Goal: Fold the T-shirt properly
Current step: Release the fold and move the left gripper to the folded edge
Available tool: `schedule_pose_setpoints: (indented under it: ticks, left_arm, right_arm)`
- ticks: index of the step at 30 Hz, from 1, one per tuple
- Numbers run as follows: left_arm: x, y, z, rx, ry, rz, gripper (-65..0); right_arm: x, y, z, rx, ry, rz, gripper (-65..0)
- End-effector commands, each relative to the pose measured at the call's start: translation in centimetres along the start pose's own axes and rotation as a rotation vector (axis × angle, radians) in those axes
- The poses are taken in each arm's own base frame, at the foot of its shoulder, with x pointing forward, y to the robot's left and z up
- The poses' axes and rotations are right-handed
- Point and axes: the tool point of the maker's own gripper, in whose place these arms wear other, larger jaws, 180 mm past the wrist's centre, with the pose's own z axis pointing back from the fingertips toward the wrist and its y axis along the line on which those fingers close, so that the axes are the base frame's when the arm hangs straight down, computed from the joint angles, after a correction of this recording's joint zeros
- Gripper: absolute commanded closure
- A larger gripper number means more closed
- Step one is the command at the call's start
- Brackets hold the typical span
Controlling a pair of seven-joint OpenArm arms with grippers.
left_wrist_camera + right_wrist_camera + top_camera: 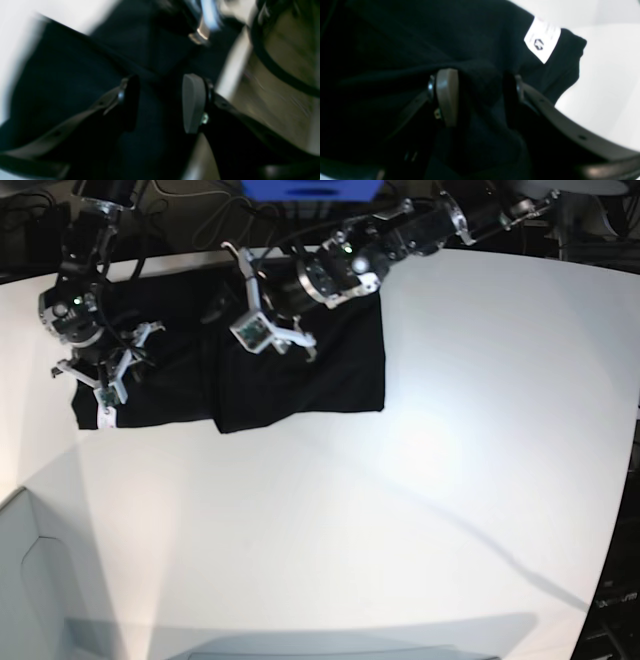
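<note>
Lying flat toward eleven o'clock on the white table (420, 510), the T-shirt (320, 375) spreads black. At its nine o'clock end the right gripper (476, 97) hovers part open over a bunched fold beside the white tag (542, 40). Farther back, the left gripper (160, 102) hangs over cloth, jaws spread, gripping nothing I can tell.

A white table (420, 480) carries the black T-shirt (300, 380), spread flat beneath both claws; its white tag (542, 40) lies just beyond the right claw (480, 97).
</note>
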Motion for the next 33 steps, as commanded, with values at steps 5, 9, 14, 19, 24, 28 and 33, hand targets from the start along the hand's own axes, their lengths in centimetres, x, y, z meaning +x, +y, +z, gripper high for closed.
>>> schedule_pose_setpoints:
  ticks: [5,9,14,19,24,28,33]
  left_arm:
    - [2.8,5.2,3.9,0.102,-0.103,0.180,-27.7]
    - [1.1,10.1,6.6,0.188,-0.096,0.392,-27.7]
    - [-6.1,15.8,10.5,0.392,-0.026,0.653,-27.8]
    - [-10.1,17.8,12.5,0.532,-0.049,0.848,-34.6]
    - [-11.2,16.6,11.0,0.520,-0.047,0.924,-35.3]
    - [-11.6,15.5,9.3,0.490,-0.036,0.961,-35.3]
    - [-12.0,15.3,7.1,0.462,-0.010,0.976,-35.3]
  right_arm:
    - [1.4,-1.9,0.7,-0.048,-0.057,-0.026,-28.8]
    - [0.7,-3.7,1.3,-0.113,-0.072,-0.143,-29.3]
    - [-0.9,-3.3,1.7,-0.130,-0.057,-0.221,-35.0]
    - [-0.9,-2.7,2.7,-0.143,-0.072,-0.231,-36.0]
    - [0.1,-3.3,4.7,-0.186,-0.098,-0.185,-36.0]
    - [0.4,-2.3,5.4,-0.184,-0.110,-0.182,-36.0]
    - [0.1,-3.0,5.9,-0.207,-0.106,-0.184,-36.0]
